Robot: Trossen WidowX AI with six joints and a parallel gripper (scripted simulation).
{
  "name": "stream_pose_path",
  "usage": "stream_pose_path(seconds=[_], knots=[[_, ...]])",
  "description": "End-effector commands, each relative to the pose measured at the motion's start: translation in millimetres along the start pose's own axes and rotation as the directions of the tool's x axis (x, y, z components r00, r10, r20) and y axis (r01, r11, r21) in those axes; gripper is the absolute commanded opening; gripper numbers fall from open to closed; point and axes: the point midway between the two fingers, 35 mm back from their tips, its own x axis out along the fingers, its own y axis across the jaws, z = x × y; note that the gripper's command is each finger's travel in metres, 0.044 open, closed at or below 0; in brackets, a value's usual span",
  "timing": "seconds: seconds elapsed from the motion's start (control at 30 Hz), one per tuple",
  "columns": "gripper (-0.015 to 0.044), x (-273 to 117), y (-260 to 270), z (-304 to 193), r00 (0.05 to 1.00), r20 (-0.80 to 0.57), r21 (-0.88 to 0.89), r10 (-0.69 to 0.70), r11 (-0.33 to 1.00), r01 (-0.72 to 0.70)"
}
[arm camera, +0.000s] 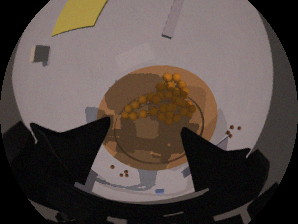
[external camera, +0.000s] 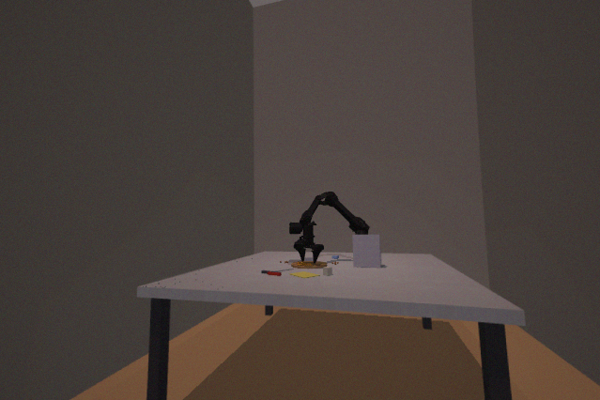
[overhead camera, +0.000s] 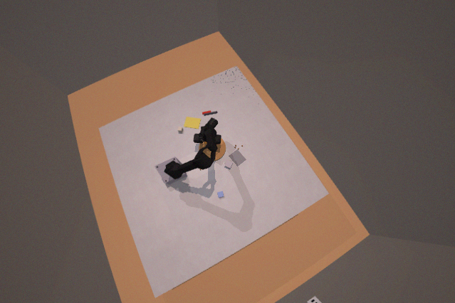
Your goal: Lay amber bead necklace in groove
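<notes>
The round orange-brown bead board [overhead camera: 218,150] [external camera: 323,265] [arm camera: 210,102] lies flat on the table, with a thin dark circular groove line in the wrist view. The amber bead necklace [arm camera: 170,107] lies bunched on the board in the wrist view. Its beads form a heap over the far right part of the circle, with a short row reaching left. Some beads lie outside the line, and the near part of the circle shows no beads. My gripper [external camera: 309,261] [arm camera: 147,125] is open and empty, its fingertips wide apart low over the board. In the top view the arm hides part of the board.
A yellow sheet [overhead camera: 192,122] [external camera: 304,274] [arm camera: 80,16], a beige cube [overhead camera: 180,129] [external camera: 327,271] and a red-handled tool [overhead camera: 206,112] [external camera: 274,273] lie near the board. Small brown beads [arm camera: 231,128], a grey square [overhead camera: 237,157] and a blue block [overhead camera: 220,194] lie on other sides.
</notes>
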Motion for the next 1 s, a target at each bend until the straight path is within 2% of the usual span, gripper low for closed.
stream_pose_path(seconds=[0.0, 0.77, 0.83, 0.97], knots=[[0.0440, -3, 0, 1, 1.000, 0.002, 0.004, 0.003, 1.000, -0.003], [0.0440, -3, 0, 1, 1.000, 0.002, 0.004, 0.003, 1.000, -0.003], [0.0387, -5, -1, 5, 1.000, 0.003, -0.032, 0.003, 0.999, -0.003], [0.0380, -20, -6, 30, 1.000, 0.005, -0.240, 0.003, 0.971, -0.001]])
